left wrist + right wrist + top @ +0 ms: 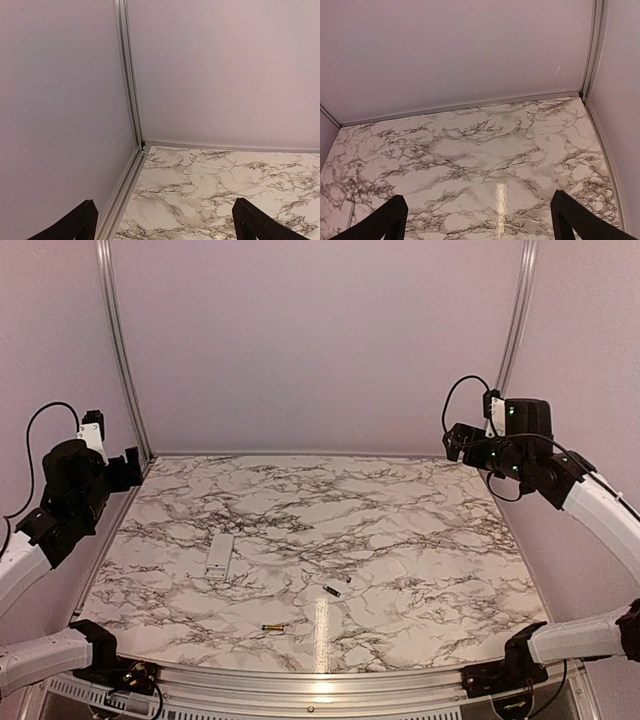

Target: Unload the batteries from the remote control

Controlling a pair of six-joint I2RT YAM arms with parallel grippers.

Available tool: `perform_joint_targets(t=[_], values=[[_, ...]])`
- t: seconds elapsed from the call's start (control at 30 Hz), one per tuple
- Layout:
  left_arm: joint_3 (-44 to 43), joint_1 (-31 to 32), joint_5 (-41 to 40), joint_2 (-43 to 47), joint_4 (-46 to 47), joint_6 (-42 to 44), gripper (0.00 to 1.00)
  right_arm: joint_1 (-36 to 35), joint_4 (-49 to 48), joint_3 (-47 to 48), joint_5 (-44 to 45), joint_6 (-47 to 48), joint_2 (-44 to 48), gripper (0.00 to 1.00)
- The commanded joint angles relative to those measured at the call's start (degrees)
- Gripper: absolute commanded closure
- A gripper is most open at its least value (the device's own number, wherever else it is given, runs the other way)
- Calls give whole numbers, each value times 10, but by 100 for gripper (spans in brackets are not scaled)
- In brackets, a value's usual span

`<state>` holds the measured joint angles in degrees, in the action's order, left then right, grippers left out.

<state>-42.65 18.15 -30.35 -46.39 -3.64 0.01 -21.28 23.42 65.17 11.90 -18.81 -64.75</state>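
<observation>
The white remote control [219, 555] lies flat on the marble table, left of centre; its end also shows at the lower left of the right wrist view [346, 214]. One gold and dark battery [273, 627] lies near the front edge. A small whitish piece with a dark end [333, 590] and a tiny item [345, 578] lie right of it; I cannot tell what they are. My left gripper [130, 468] [162, 227] is open and empty, raised at the far left corner. My right gripper [457, 442] [479, 222] is open and empty, raised at the far right.
Pale walls with metal corner posts [120, 340] enclose the marble table [400, 520] on three sides. A metal rail [330, 675] runs along the front edge by the arm bases.
</observation>
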Motion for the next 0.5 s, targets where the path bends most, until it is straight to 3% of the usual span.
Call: perform_joint_targets(t=[0.0,0.47], values=[[36,-2,43,27,-28,-51,1,-1,-13,-3,-35,-52,17,2],[61,-2,60,63,-37,-86,1,-1,6,-7,-24,-70,49,2]])
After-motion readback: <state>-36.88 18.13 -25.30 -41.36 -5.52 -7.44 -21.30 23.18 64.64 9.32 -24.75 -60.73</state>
